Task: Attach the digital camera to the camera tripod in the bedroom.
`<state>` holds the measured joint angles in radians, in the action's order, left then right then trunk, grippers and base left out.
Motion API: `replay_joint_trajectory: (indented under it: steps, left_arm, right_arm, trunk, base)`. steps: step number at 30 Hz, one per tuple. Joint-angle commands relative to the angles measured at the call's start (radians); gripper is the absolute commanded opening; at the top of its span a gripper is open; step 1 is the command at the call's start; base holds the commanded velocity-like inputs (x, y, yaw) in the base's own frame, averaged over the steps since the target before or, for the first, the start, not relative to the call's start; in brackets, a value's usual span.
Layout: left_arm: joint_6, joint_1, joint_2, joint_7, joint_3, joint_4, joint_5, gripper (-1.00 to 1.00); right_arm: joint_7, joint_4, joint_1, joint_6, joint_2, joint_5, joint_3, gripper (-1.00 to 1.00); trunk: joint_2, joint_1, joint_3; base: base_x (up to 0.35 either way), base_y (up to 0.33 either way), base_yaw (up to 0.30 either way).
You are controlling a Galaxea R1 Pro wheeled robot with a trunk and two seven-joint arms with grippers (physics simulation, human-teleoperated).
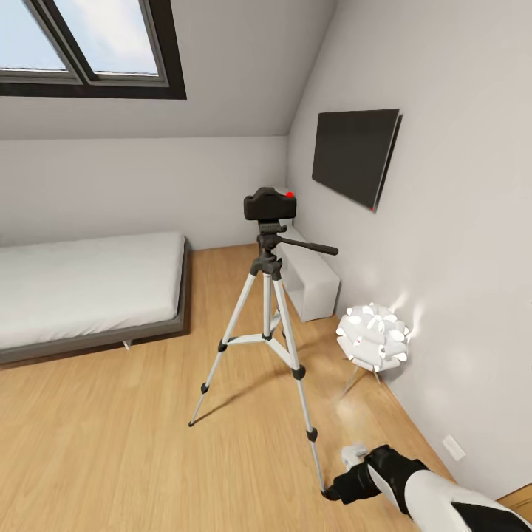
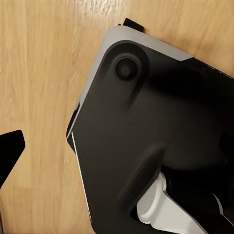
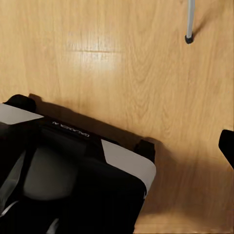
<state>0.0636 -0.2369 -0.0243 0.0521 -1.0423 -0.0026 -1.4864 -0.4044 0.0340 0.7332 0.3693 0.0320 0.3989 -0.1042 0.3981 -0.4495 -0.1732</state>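
Right tool (image 1: 341,488), grip state unclear, hangs low beside the camera tripod (image 1: 270,325) foot.

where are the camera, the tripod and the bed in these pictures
camera (image 1: 269,205), head view, front of its black body
tripod (image 1: 267,306), head view, on its middle silver leg
bed (image 1: 81,284), head view, top of the white mattress

The digital camera (image 1: 270,205) sits on the head of the camera tripod (image 1: 270,325), which stands on the floor (image 1: 111,443) near the right wall. The bed (image 1: 85,292) lies to its left against the back wall. A bench (image 1: 314,277) stands behind the tripod along the right wall, below the screen (image 1: 355,155); a lamp (image 1: 373,336) stands to its right.
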Motion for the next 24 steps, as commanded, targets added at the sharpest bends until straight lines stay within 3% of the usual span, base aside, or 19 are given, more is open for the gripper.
replay_joint_trajectory:
  steps: [1,11,13,16,17,24]
  left_arm:
    - [0.003,-0.001,0.0,0.003,-0.008,0.0,-0.008,1.0]
    - [0.004,-0.001,0.0,0.004,-0.008,0.0,-0.008,1.0]
    - [0.004,-0.001,0.0,0.004,-0.008,0.0,-0.008,1.0]
    - [0.004,-0.001,0.0,0.004,-0.008,0.0,-0.008,1.0]
    - [0.004,-0.001,0.0,0.005,-0.008,0.0,-0.009,1.0]
    - [0.004,-0.001,-0.001,0.005,-0.008,0.0,-0.025,1.0]
  right_arm:
    - [-0.003,-0.012,-0.002,0.004,0.004,0.009,-0.009,1.0]
    - [0.007,-0.063,-0.118,-0.01,0.037,0.008,-0.01,1.0]
    - [0.008,-0.065,-0.168,-0.025,0.056,0.008,-0.011,1.0]
    - [0.008,-0.066,-0.217,-0.059,0.071,0.007,-0.011,1.0]
    - [0.018,-0.066,-0.26,-0.119,0.088,0.005,-0.012,1.0]
    - [0.042,-0.068,-0.277,-0.195,0.103,0.001,-0.014,1.0]
  trunk:
    - [0.002,-0.001,-0.002]
    - [0.002,-0.001,-0.002]
    - [0.002,-0.001,-0.002]
    - [0.002,-0.001,-0.002]
    - [0.002,-0.001,-0.002]
    - [0.002,-0.001,-0.002]
  base:
    - [0.0,0.0,0.0]
    - [0.0,0.0,0.0]
    - [0.0,0.0,0.0]
    - [0.0,0.0,0.0]
    - [0.0,0.0,0.0]
    - [0.0,0.0,0.0]
